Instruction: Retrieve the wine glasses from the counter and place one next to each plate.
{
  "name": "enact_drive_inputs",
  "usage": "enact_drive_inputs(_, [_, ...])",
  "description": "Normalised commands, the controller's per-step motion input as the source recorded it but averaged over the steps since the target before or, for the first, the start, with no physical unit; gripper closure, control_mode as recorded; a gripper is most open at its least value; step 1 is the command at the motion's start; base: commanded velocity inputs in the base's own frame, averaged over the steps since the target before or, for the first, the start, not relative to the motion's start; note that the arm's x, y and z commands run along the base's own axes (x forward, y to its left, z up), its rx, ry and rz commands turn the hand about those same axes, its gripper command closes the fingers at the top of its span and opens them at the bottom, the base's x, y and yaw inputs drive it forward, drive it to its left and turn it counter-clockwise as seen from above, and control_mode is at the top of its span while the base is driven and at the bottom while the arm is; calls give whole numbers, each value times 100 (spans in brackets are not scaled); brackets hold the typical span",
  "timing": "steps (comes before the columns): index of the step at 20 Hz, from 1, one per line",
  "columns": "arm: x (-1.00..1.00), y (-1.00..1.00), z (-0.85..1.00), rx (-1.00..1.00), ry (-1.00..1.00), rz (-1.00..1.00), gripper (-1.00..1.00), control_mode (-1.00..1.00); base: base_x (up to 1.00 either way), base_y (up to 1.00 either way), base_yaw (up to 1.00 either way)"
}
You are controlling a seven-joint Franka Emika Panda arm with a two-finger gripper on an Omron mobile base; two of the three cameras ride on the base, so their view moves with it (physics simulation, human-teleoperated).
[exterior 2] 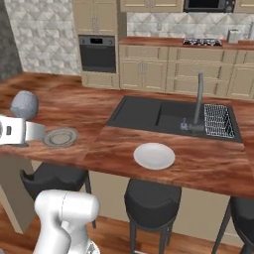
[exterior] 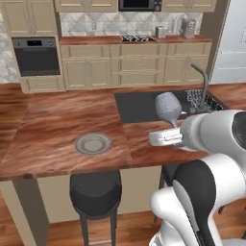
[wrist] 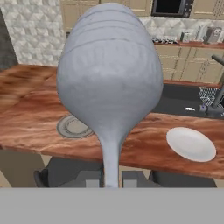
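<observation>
My gripper (exterior: 166,138) is shut on the thin stem of a blue-grey wine glass (exterior: 168,108), held upright above the front edge of the counter (exterior: 57,125). In the hand view the glass (wrist: 109,83) looms large, its stem running down between the fingertips (wrist: 89,178). The grey ringed plate (exterior: 93,143) lies on the counter to the left of the glass and a little below it. The plain white plate (exterior 2: 154,156) lies further right, near the front edge. In the right base view the gripper (exterior 2: 34,131) and glass (exterior 2: 24,105) stand at the far left. The second glass is out of view.
A dark sink (exterior 2: 149,116) with a tall faucet (exterior 2: 199,101) and a wire dish rack (exterior 2: 218,120) is set in the counter behind the white plate. Black stools (exterior: 95,192) stand under the counter's front edge. Cabinets and an oven (exterior: 36,55) line the far wall.
</observation>
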Motion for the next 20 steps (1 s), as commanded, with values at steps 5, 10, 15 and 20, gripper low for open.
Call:
enact_drive_inputs(5, [0, 0, 0, 0, 0, 0, 100, 100, 1, -27, 18])
enact_drive_inputs(10, [0, 0, 0, 0, 0, 0, 100, 100, 0, 6, 6])
enact_drive_inputs(15, [0, 0, 0, 0, 0, 0, 100, 100, 4, 6, 3])
enact_drive_inputs(20, [26, -27, -7, 9, 0, 22, 100, -100, 7, 0, 2])
